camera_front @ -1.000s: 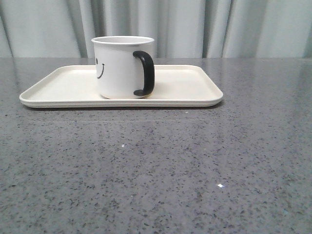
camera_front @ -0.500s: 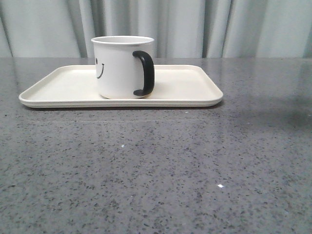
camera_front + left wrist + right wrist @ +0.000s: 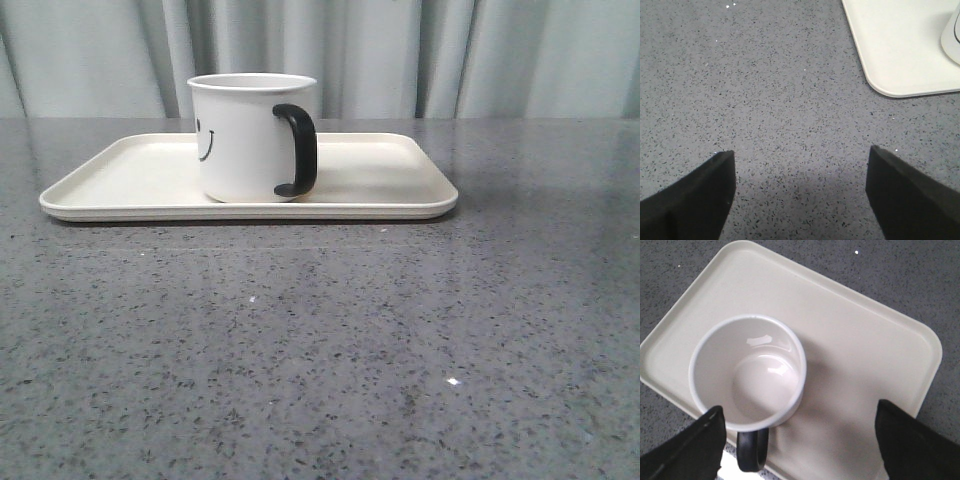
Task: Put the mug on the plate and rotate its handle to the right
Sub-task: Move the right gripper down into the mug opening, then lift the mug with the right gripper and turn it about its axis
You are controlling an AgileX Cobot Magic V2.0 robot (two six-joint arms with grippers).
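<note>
The white mug [image 3: 245, 140] with a black smiley face stands upright on the cream rectangular plate [image 3: 380, 175], about midway between its left and right ends. Its black loop handle [image 3: 298, 150] points toward the front and right. Neither gripper shows in the front view. My right gripper [image 3: 799, 407] is open and empty, high above the mug [image 3: 747, 372] and the plate [image 3: 855, 355], with the handle [image 3: 752, 450] between its fingers' span. My left gripper [image 3: 801, 150] is open and empty over bare table, beside a corner of the plate [image 3: 905, 45]. An edge of the mug [image 3: 952, 30] shows there.
The grey speckled stone tabletop [image 3: 320, 350] stretches in front of and around the plate. Pale pleated curtains [image 3: 450, 60] hang behind the table's far edge.
A faint shadow on the table's right side has spread toward the plate. The mug and the plate have not moved.
</note>
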